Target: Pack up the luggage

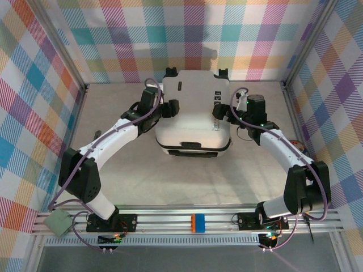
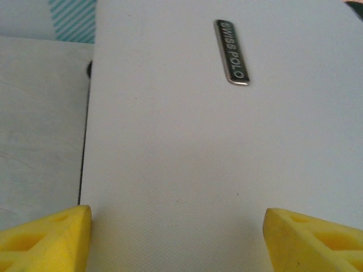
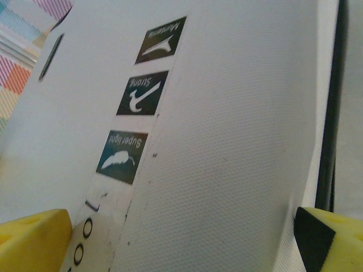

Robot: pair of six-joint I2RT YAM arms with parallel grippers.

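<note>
White hard-shell suitcase (image 1: 193, 116) closed, lying flat on table (image 1: 142, 175). Left gripper (image 1: 171, 107) and right gripper (image 1: 219, 111) at its opposite sides over the shell, both spread wide

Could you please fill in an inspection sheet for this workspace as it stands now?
Surface: pale table, no damage seen.
Job's things: luggage closed and lying flat, white shell up, black wheels at its far end; nameplate and stickers on the lid.
Clutter: a dark object at the table's left and a round item at its right edge; a grey box and an orange-blue block sit on the front rail.
Grippers: left gripper and right gripper over opposite sides of the lid, jaws open, holding nothing.
Cables: purple cables run along both arms, looping near the wrists.
Surroundings: plaid walls on three sides.
</note>
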